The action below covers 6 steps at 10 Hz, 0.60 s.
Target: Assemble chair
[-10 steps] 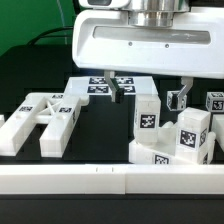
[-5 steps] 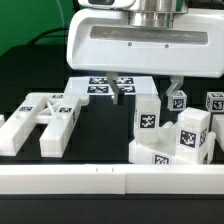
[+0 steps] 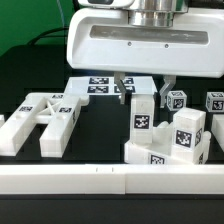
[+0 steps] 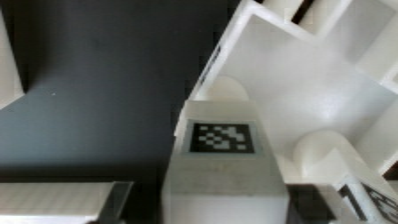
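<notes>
Gripper point(image 3: 145, 90) low at centre-right of the exterior view. Fingers point(image 3: 121, 89) pressed in on the upright chair piece point(image 3: 143, 112), pinching it near its top. The piece stands against a cluster of tagged white blocks point(image 3: 185, 135) at lower right. Wrist view: upright chair piece point(image 4: 222, 150) between the fingers, one tag facing the camera. H-shaped chair frame point(image 3: 40, 120) lies flat at left, well apart. Marker board point(image 3: 95, 84) at upper centre on the black table point(image 3: 100, 135).

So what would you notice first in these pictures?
The big white gripper hangs at the top middle, pinching an upright white chair piece with a checkered tag. More tagged blocks crowd the exterior view's right. A ladder-shaped piece lies flat on the black table at its left.
</notes>
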Each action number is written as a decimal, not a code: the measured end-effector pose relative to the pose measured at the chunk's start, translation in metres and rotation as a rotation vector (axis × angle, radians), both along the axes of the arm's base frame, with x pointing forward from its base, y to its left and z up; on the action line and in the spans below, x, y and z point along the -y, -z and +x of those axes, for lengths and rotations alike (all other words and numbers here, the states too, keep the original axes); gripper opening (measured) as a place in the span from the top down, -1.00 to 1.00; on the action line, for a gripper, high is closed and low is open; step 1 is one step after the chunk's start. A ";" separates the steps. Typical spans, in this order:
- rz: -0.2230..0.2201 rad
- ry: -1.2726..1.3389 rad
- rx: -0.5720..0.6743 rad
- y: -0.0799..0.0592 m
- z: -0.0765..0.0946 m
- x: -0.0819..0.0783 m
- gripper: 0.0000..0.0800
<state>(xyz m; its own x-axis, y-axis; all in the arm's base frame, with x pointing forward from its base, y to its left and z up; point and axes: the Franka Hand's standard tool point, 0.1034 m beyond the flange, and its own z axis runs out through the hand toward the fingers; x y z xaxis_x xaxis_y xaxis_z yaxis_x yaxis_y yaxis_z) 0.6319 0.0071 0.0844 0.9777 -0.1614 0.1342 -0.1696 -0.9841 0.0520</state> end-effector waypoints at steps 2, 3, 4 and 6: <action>0.024 0.167 0.013 0.000 0.000 0.000 0.26; 0.036 0.242 0.018 0.000 0.000 0.000 0.26; 0.050 0.351 0.025 0.000 0.000 0.000 0.26; 0.071 0.512 0.035 0.001 0.000 0.000 0.26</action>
<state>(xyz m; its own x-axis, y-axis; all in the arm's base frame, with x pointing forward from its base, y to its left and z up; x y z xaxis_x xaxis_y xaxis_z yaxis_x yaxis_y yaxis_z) 0.6316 0.0072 0.0838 0.7661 -0.6279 0.1371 -0.6308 -0.7755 -0.0267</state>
